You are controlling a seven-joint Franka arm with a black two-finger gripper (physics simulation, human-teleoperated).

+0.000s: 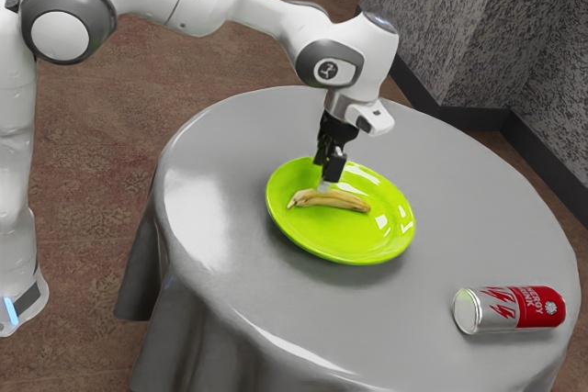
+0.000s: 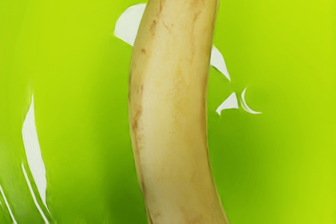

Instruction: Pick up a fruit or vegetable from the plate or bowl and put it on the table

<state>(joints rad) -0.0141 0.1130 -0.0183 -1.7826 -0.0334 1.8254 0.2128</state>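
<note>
Basically, banana (image 1: 338, 201) lies on the green plate (image 1: 390, 241), approx. right under the jaws (image 1: 324, 178), which stand spread w/ a gap btwn; contact unclear.

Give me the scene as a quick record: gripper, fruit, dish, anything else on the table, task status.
gripper: low at the banana, near its middle; hold on it cannot be told
fruit: banana, brown-marked, lying on the plate
dish: bright green plate, on the grey-covered table
other item: red and silver energy drink can, on its side
status: banana not yet on the table
</note>
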